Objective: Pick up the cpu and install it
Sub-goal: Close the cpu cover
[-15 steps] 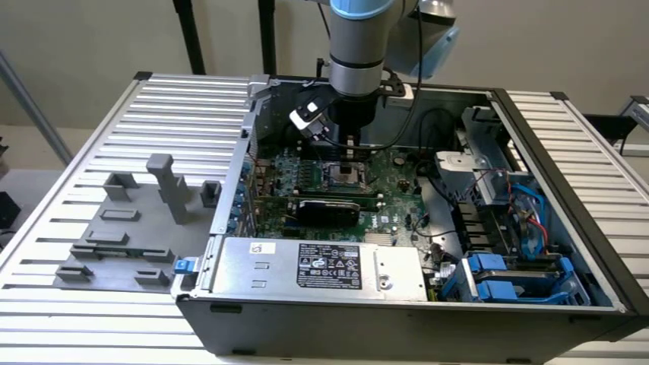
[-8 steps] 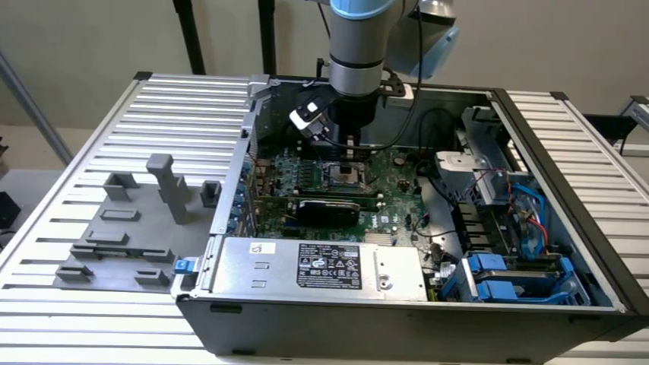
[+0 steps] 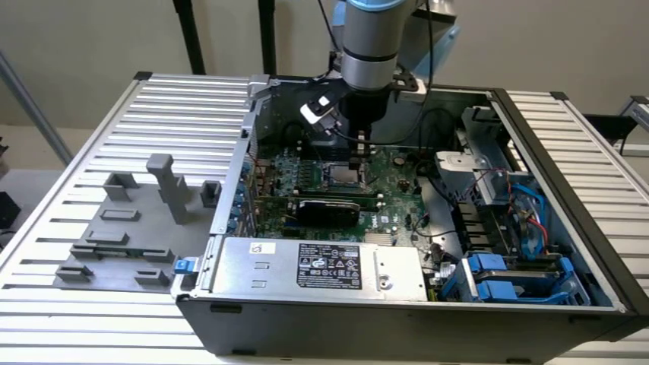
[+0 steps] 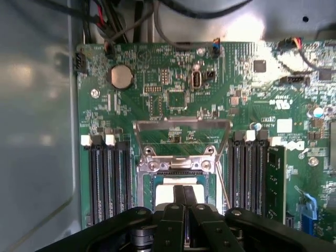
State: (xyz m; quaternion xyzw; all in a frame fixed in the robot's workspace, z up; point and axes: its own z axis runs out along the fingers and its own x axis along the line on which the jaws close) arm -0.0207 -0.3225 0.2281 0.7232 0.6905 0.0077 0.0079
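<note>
– Black gripper (image 4: 184, 190) fingers sit closest to the wrist camera, pressed together with no gap between them. Their tips hang over the cpu (image 4: 167, 193), a silvery square lying in the socket (image 4: 181, 164) on the green motherboard (image 4: 157, 79); whether they touch it I cannot tell.
– What is the computer standing on, and what sort of room is it?
– Seen from the exterior view, an open computer case (image 3: 406, 325) lies on a table (image 3: 193, 99) of ribbed aluminium slats, with a plain beige wall behind. Grey fixture blocks (image 3: 167, 186) stand on the table at the exterior view's left of the case.
– What does each camera add?
– Exterior view: the grey arm (image 3: 370, 46) standing vertical over the case, a silver power supply (image 3: 324, 266) along the near edge, and blue drive bays (image 3: 507, 277) at the exterior view's right. Wrist view: the socket's metal plate (image 4: 181, 126) tilted up, black memory slots (image 4: 107, 178) on both sides, and a round coin battery (image 4: 121, 76)
</note>
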